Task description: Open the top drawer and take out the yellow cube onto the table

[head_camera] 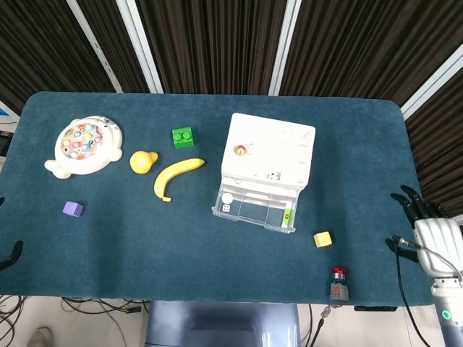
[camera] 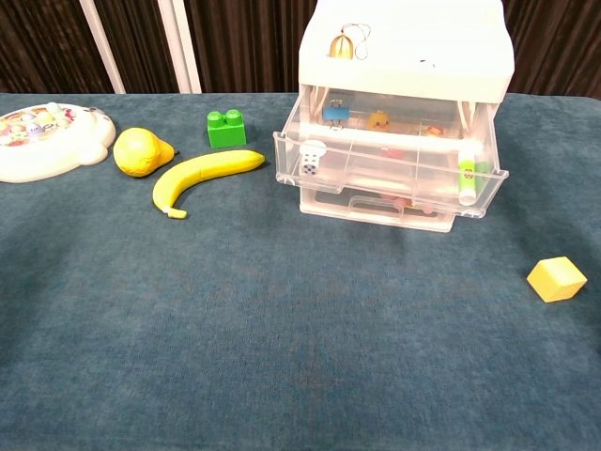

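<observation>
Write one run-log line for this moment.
top drawer: open | yellow cube: on table | right hand: empty, at table edge | left hand: fingertips in view at left edge

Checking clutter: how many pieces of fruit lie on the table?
2: a banana left of the drawer unit, and a pear just left of the banana.

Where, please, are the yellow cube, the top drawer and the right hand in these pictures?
yellow cube point(camera: 557, 279): chest view, on its front face.
top drawer point(camera: 390, 178): chest view, on its clear front wall.
right hand point(head_camera: 432, 233): head view, on the back of the hand.
</observation>
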`<action>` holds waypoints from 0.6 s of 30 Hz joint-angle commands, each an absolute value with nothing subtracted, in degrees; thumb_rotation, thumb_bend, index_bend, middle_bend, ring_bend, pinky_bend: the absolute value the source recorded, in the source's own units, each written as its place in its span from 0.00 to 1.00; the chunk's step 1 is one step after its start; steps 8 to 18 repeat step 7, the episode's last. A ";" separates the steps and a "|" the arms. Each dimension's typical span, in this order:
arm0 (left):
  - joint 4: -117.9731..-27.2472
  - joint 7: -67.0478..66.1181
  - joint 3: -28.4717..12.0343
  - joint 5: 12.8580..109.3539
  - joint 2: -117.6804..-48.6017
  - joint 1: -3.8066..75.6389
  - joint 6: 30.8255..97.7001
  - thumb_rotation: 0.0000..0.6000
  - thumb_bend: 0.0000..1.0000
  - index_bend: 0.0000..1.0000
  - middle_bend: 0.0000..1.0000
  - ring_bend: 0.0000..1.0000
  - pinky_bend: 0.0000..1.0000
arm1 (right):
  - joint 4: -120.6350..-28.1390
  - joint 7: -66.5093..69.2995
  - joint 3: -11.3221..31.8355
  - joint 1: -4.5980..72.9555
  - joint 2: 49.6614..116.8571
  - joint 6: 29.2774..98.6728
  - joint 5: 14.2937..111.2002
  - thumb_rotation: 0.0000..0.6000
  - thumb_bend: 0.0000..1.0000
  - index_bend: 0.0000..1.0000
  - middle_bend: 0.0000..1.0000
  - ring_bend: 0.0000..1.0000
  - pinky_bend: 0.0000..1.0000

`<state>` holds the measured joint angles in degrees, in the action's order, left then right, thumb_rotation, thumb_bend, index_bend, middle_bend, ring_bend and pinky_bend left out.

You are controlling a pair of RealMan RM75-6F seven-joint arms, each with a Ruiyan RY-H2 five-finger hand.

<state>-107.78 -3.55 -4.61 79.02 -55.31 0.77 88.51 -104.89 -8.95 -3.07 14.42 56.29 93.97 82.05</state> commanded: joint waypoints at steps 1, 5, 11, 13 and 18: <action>-107.48 -3.58 -4.65 79.68 -55.69 0.65 89.16 1.00 0.34 0.09 0.00 0.00 0.00 | -104.67 -9.50 -3.66 13.76 56.24 92.77 82.78 1.00 0.11 0.22 0.15 0.33 0.30; -107.16 -3.93 -4.65 79.70 -55.92 0.55 89.37 1.00 0.34 0.09 0.00 0.00 0.00 | -105.08 -10.11 -4.03 13.71 55.63 89.26 82.34 1.00 0.11 0.21 0.15 0.29 0.30; -107.09 -3.74 -4.75 79.59 -55.90 0.59 89.31 1.00 0.34 0.09 0.00 0.00 0.00 | -104.99 -10.56 -3.84 13.60 55.75 88.45 82.42 1.00 0.11 0.21 0.15 0.29 0.30; -107.09 -3.74 -4.75 79.59 -55.90 0.59 89.31 1.00 0.34 0.09 0.00 0.00 0.00 | -104.99 -10.56 -3.84 13.60 55.75 88.45 82.42 1.00 0.11 0.21 0.15 0.29 0.30; -107.09 -3.74 -4.75 79.59 -55.90 0.59 89.31 1.00 0.34 0.09 0.00 0.00 0.00 | -104.99 -10.56 -3.84 13.60 55.75 88.45 82.42 1.00 0.11 0.21 0.15 0.29 0.30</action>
